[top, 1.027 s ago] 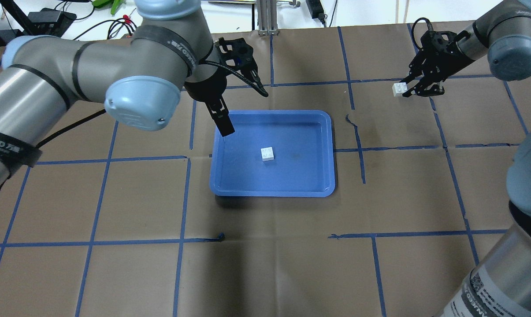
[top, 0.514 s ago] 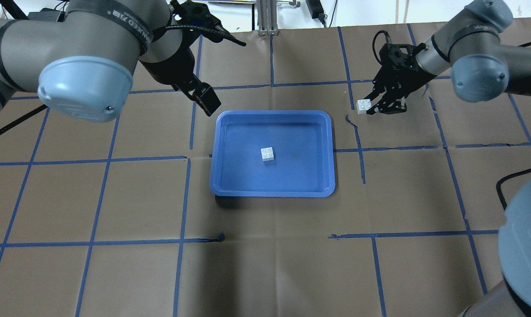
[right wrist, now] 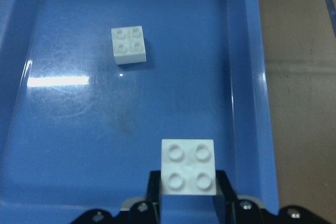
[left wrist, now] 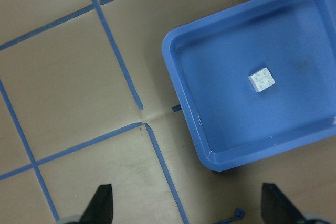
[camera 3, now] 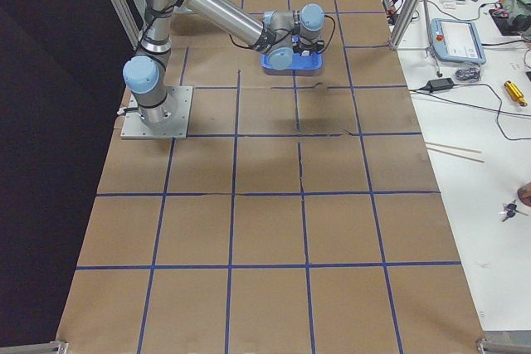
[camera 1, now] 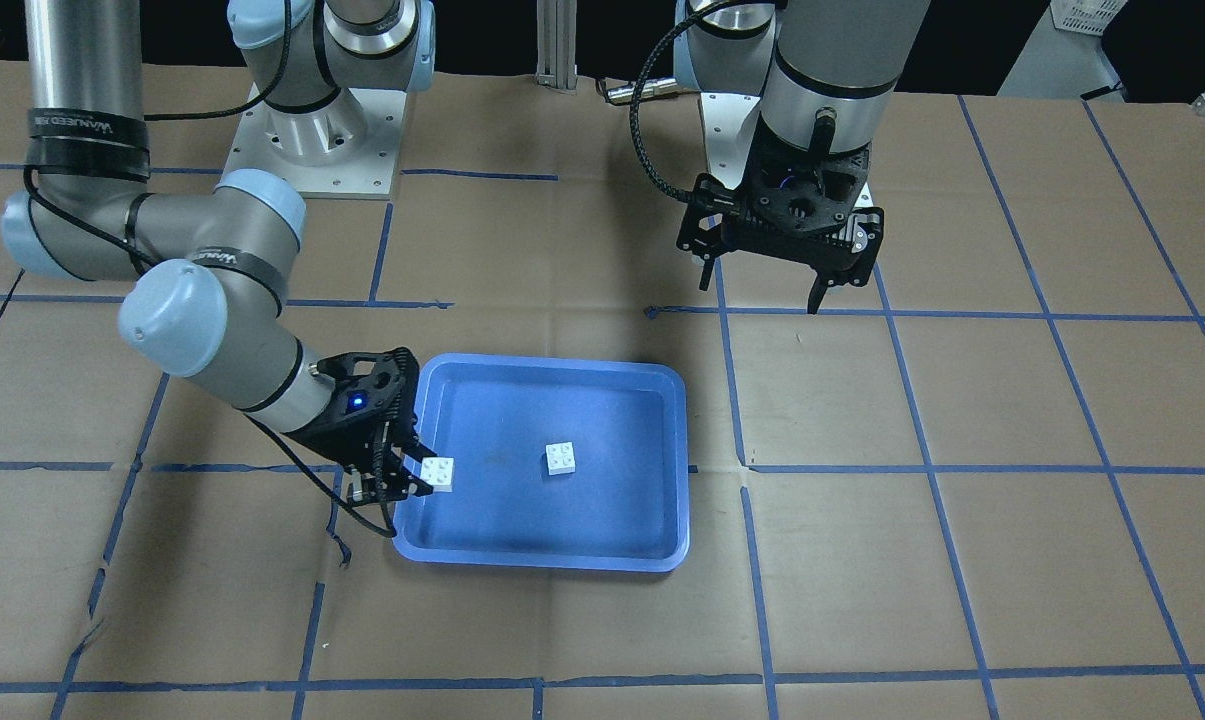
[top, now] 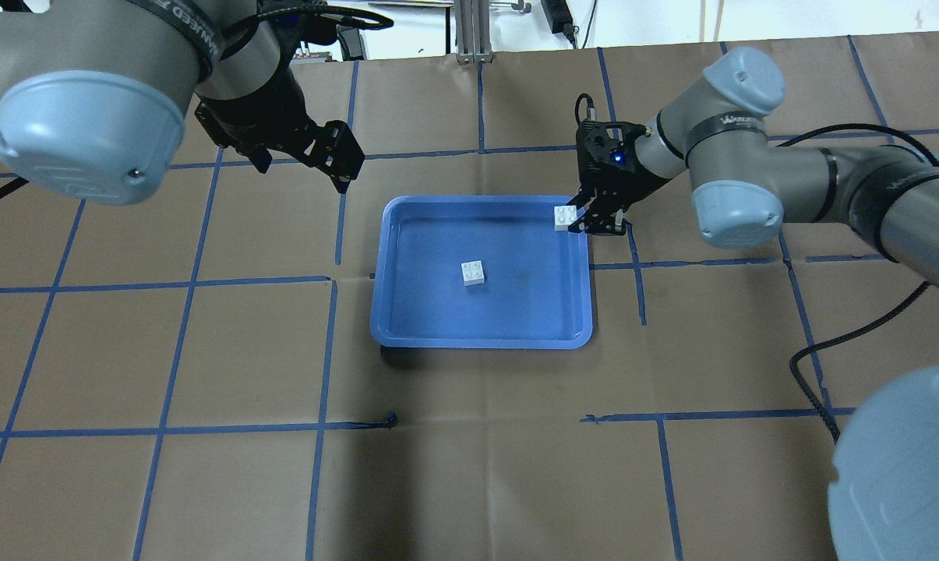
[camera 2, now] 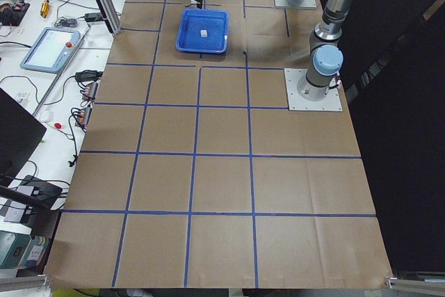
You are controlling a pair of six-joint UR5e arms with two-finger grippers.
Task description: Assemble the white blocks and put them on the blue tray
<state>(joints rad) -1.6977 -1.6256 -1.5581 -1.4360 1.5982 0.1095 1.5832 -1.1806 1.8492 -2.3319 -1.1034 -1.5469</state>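
Left claw (camera 1: 762, 295), fingers spread and empty, hangs above the table (top: 469, 467) beyond the blue tray's (top: 383, 312) far left corner. The loose white block (top: 474, 273) lies studs up near the tray's centre. The held white block (top: 565, 216), studs up, sits just inside the tray's far right corner, pinched by the right claw (top: 582, 222).

Brown paper (top: 469, 483) crossed by a grid of blue tape (top: 165, 429) covers the table (camera 3: 265, 230), and a white bench (camera 2: 62, 137) alongside carries a teach pendant (camera 2: 50, 48) and cables (camera 2: 82, 76).
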